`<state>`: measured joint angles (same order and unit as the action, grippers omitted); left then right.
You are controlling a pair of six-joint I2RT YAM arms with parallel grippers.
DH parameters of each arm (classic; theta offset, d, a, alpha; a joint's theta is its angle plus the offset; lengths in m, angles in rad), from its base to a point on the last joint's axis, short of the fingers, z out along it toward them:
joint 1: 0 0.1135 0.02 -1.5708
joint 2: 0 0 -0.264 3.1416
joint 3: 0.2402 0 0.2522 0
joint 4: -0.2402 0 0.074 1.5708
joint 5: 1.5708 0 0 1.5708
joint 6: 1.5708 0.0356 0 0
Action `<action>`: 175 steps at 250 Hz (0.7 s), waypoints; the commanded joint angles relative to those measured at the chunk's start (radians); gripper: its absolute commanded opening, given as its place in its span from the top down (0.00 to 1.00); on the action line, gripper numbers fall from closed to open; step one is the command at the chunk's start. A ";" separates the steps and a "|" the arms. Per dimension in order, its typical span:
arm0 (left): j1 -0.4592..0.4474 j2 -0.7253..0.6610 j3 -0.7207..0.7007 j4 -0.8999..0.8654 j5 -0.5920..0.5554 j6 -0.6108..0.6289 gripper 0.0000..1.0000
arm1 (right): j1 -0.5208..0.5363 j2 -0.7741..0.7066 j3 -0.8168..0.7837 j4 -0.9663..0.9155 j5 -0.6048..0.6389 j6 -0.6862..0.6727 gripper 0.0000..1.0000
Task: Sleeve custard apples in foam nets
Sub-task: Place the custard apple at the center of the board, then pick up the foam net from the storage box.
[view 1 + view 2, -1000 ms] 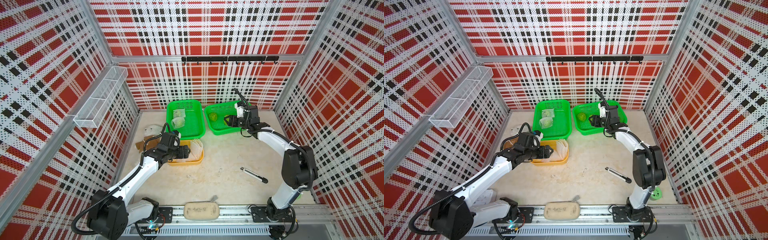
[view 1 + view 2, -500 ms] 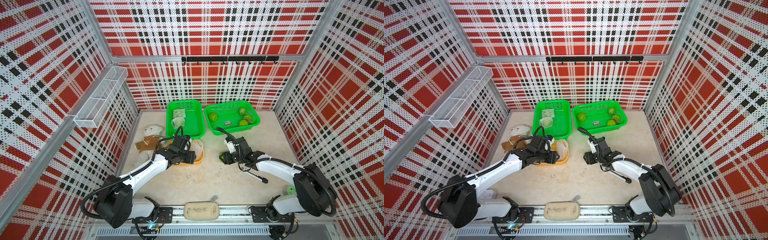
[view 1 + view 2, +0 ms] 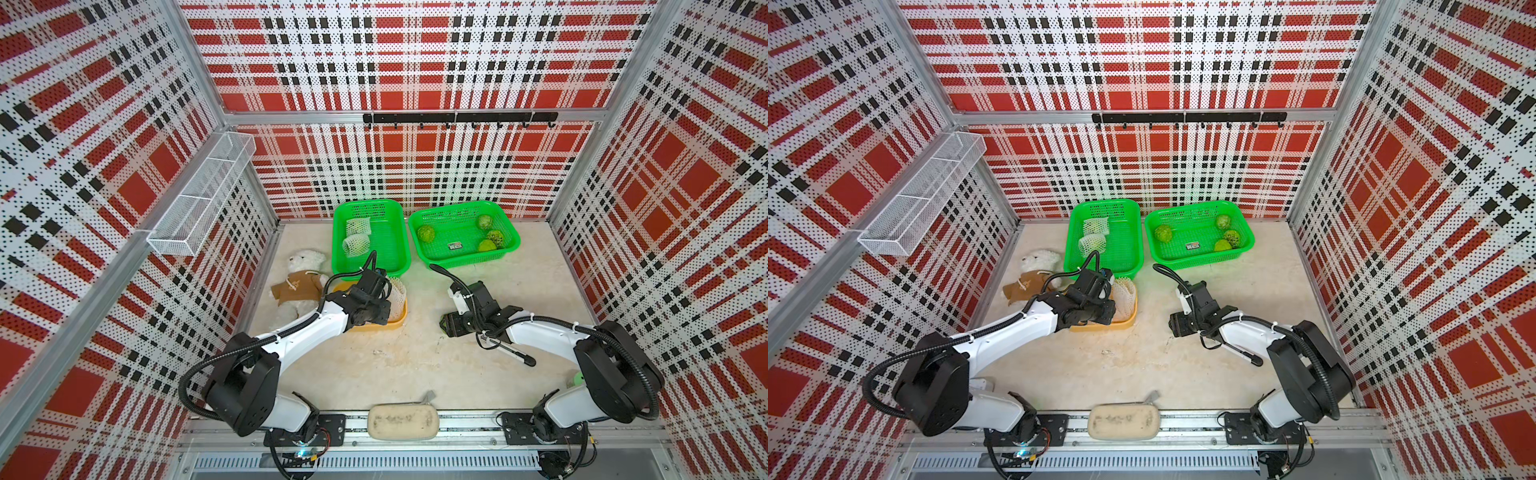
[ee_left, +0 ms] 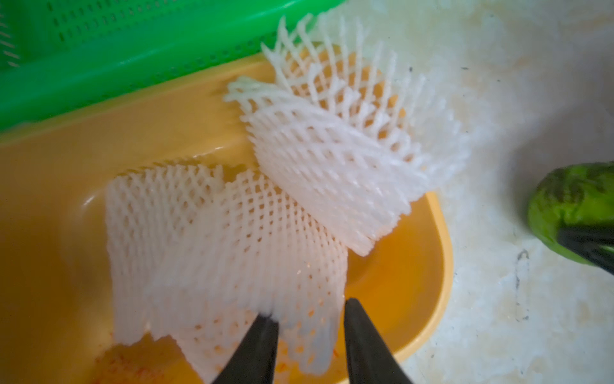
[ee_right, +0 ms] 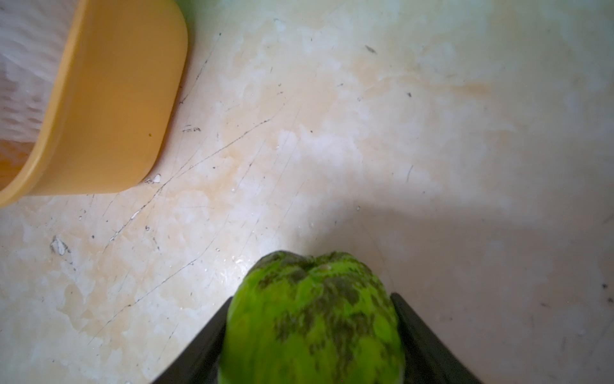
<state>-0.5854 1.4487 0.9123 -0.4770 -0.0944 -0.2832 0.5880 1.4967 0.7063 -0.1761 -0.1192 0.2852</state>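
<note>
Right wrist, right pincer (image 5: 311, 297) holding custard apple (image 5: 314, 325), left pincer (image 4: 307, 309) narrow around foam net (image 4: 226, 239)

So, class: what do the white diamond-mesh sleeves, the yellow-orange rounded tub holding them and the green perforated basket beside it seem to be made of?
White mesh sleeves: soft foam, probably; matte, thick strands that bend and curl.
Yellow-orange tub: smooth moulded plastic, seemingly; glossy highlights, rounded rim.
Green basket: rigid plastic, likely; shiny, rows of punched slots.
</note>
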 commanded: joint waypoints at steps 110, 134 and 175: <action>0.007 -0.167 0.097 -0.190 -0.086 0.053 1.00 | -0.009 -0.187 0.211 -0.297 -0.128 -0.100 0.11; -0.017 -0.283 0.108 -0.201 -0.016 0.143 1.00 | -0.026 -0.213 0.252 -0.294 -0.257 -0.099 0.10; -0.037 -0.467 0.117 -0.214 0.105 0.274 1.00 | -0.050 -0.257 0.292 -0.204 -0.480 -0.061 0.09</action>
<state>-0.6106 1.0794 1.0103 -0.6495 -0.0906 -0.1333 0.5518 1.2816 0.9615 -0.4423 -0.3927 0.2134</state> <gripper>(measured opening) 0.052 0.908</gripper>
